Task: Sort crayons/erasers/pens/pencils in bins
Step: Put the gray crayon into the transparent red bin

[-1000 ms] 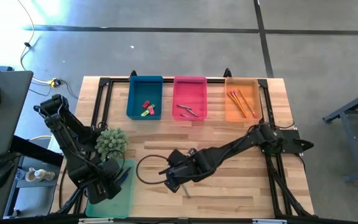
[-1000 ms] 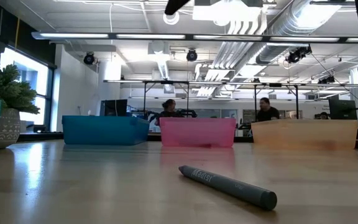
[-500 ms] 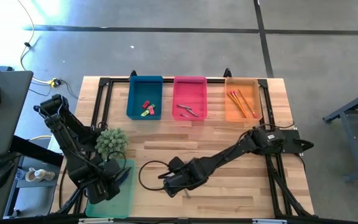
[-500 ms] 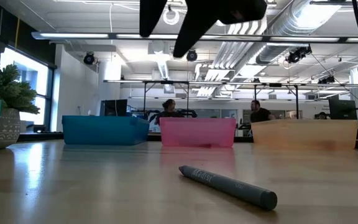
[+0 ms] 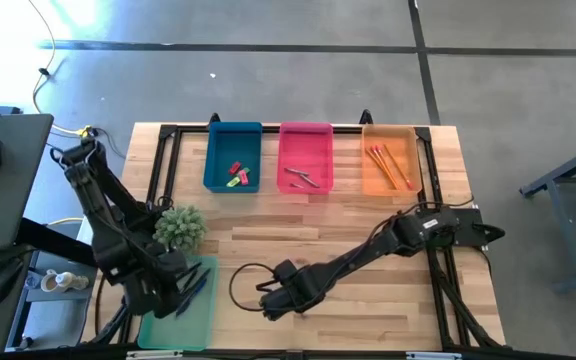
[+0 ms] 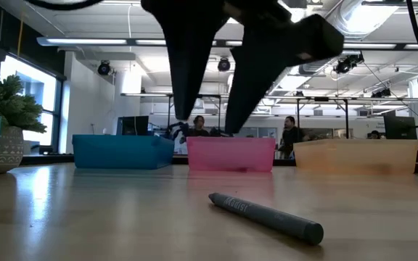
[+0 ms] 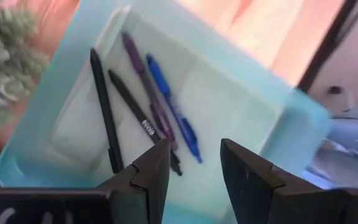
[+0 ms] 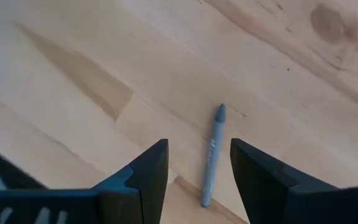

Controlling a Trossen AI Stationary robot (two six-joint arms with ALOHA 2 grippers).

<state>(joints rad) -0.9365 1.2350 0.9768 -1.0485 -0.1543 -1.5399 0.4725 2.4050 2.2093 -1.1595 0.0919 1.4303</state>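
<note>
Crayon (image 8: 212, 155), grey, lies flat on the bare desk (image 5: 368, 225) near its front edge, well apart from every bin; in the low view it is the only loose item on the wood (image 6: 267, 216). Right gripper (image 5: 276, 303) hangs directly over it, jaws open and straddling the stick without touching, per the right wrist view.

Bins along the far edge: blue bin (image 5: 233, 157) holds erasers (image 5: 238, 175), red and yellow-green; pink bin (image 5: 306, 157) holds a few short grey sticks, judged to be crayons (image 5: 301, 178); orange bin (image 5: 390, 159) holds pencils (image 5: 388, 165). Light green bin (image 5: 180, 305) sits at the front left corner, beside a small potted plant (image 5: 179, 227). It holds four pens (image 7: 143, 109), black, purple and blue, lying loose on its floor.

Left gripper (image 7: 194, 165) is above the green bin, jaws parted and empty, the pens resting below and clear of them.

Progress, judged: sorting nearly complete. Each bin carries one kind of item. One crayon remains on the desk as far as visible; it belongs in the pink bin. Remaining step: close on the crayon, carry it across the desk, release.

People are visible in the room beyond the desk, not involved.
</note>
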